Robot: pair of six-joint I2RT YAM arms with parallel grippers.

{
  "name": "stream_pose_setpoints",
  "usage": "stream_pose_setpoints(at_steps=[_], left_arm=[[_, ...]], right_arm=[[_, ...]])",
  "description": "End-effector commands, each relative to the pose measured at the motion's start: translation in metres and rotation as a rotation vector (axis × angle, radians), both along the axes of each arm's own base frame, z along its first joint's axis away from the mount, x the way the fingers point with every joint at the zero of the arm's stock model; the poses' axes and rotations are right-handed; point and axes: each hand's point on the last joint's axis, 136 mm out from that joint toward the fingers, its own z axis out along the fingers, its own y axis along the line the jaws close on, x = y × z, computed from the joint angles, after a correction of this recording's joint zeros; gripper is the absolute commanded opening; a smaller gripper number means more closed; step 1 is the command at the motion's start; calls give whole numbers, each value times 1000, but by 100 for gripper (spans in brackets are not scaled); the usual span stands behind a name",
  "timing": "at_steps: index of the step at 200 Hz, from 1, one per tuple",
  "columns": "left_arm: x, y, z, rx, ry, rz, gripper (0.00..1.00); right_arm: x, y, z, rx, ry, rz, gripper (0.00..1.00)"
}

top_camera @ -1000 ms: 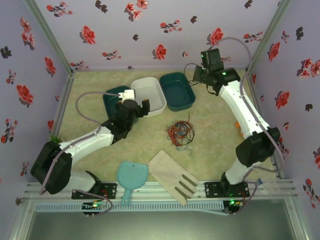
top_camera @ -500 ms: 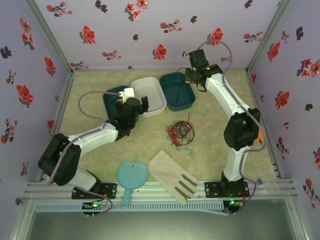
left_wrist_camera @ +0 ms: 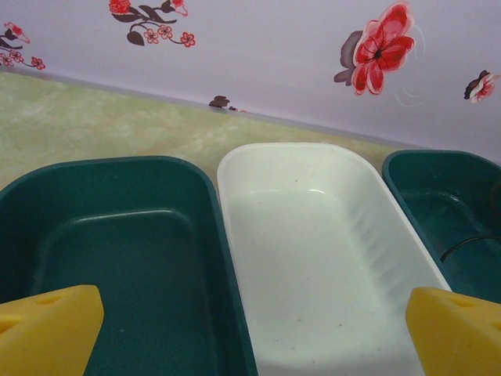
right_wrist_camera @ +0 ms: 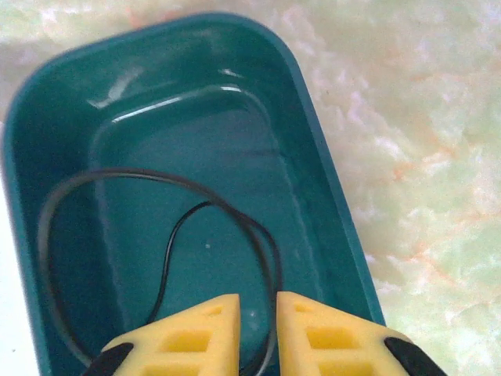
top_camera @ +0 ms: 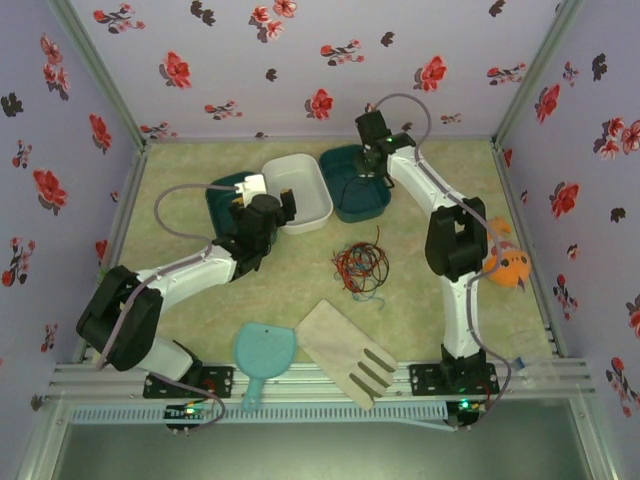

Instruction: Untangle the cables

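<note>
A tangle of red and black cables [top_camera: 360, 265] lies on the table's middle. A separate black cable [right_wrist_camera: 208, 197] loops inside the right teal bin [right_wrist_camera: 313, 133], also at the bin [top_camera: 385, 200]. My right gripper [right_wrist_camera: 258, 301] hovers over that bin [top_camera: 368, 165]. Its jaws stand a narrow gap apart, and the black strand runs down through the gap along the right finger's inner edge without being pinched. My left gripper [left_wrist_camera: 252, 301] is open wide above the rim between the left teal bin [left_wrist_camera: 117, 235] and the white bin [left_wrist_camera: 313, 235], with nothing between its fingers [top_camera: 285, 210].
The three bins stand in a row at the back. A light blue scoop [top_camera: 265, 355] and a wooden fork-shaped board [top_camera: 345, 350] lie near the front edge. An orange object [top_camera: 510, 268] sits by the right wall.
The right arm came down and a little left from high up by the right teal bin's right side to low over that bin, and its jaws parted slightly. The left arm shifted a little toward the bins.
</note>
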Motion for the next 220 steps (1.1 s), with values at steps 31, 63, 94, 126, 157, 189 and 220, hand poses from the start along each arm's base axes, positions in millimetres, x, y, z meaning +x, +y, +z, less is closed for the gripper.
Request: stream_pose_setpoints(at_steps=[31,63,94,126,157,189,220], left_arm=[[3,9,8,-13,-9,55,100],[5,7,6,17,25,53,100],[9,6,2,26,41,45,100],[19,-8,-1,11,26,-9,90],[33,-21,-5,6,30,-19,86],[48,-32,-16,18,49,-18,92],[58,-39,-25,35,65,-17,98]], right_arm=[[-8,-3,-3,-32,27,14,37],[-21,-8,8,-26,16,15,42],[-45,-17,23,-4,-30,5,44],[-76,-32,31,5,-67,-21,47],[-102,-49,37,7,-91,-66,49],[-127,-63,36,9,-93,-104,54],[-149,-74,29,13,-88,-129,64]])
